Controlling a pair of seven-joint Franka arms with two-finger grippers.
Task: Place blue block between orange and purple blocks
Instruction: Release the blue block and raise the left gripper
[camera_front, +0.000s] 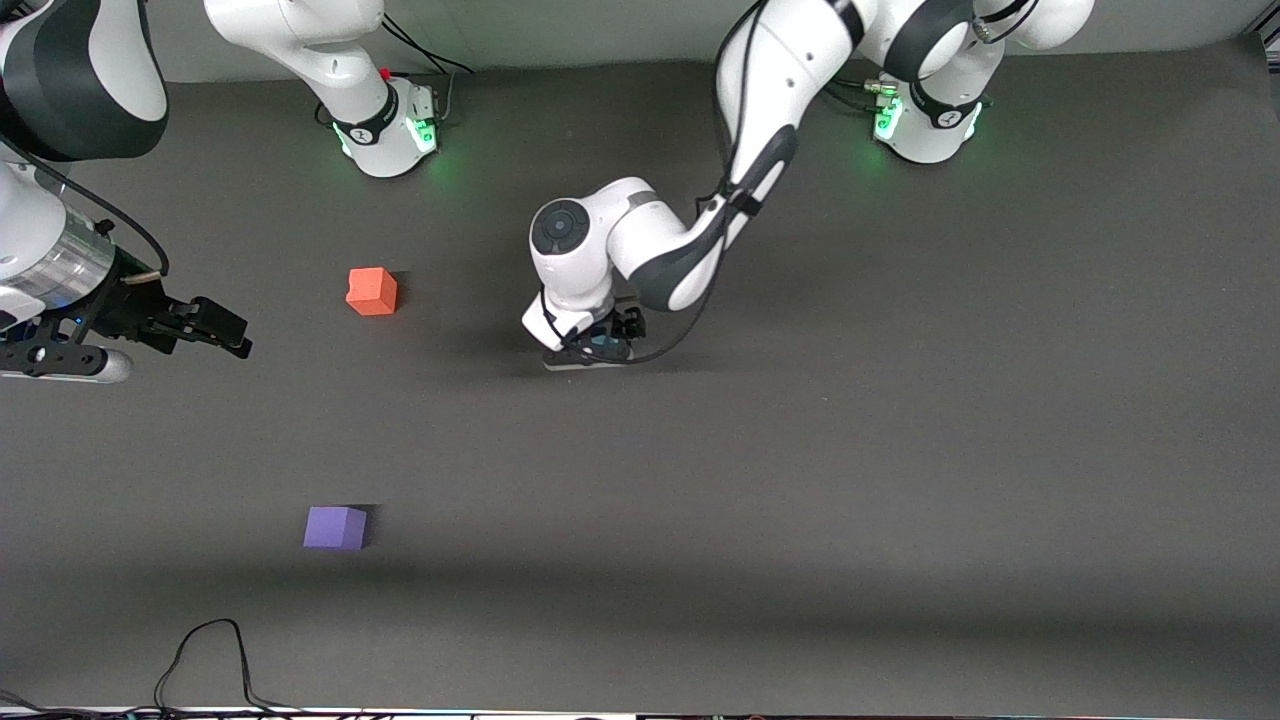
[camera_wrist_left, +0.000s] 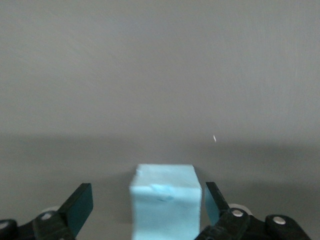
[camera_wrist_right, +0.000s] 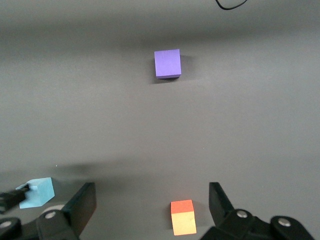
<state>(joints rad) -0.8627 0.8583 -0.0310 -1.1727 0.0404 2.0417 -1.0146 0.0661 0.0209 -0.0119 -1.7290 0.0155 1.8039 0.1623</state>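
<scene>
The light blue block (camera_wrist_left: 165, 202) sits on the dark table between the fingers of my left gripper (camera_wrist_left: 147, 205). The gripper is low over the table's middle (camera_front: 595, 350) and open: one finger (camera_wrist_left: 212, 202) is close beside the block and the other (camera_wrist_left: 80, 207) stands clear of it. In the front view only a sliver of blue (camera_front: 602, 345) shows under the hand. The orange block (camera_front: 371, 291) lies toward the right arm's end. The purple block (camera_front: 335, 527) lies nearer the front camera than the orange one. My right gripper (camera_front: 228, 335) hangs open and empty (camera_wrist_right: 150, 205) above the table beside the orange block (camera_wrist_right: 183, 217).
The right wrist view also shows the purple block (camera_wrist_right: 167, 63) and the blue block (camera_wrist_right: 37, 192). A black cable (camera_front: 205, 655) loops on the table's edge nearest the front camera. The arm bases (camera_front: 385, 130) stand along the table's farthest edge.
</scene>
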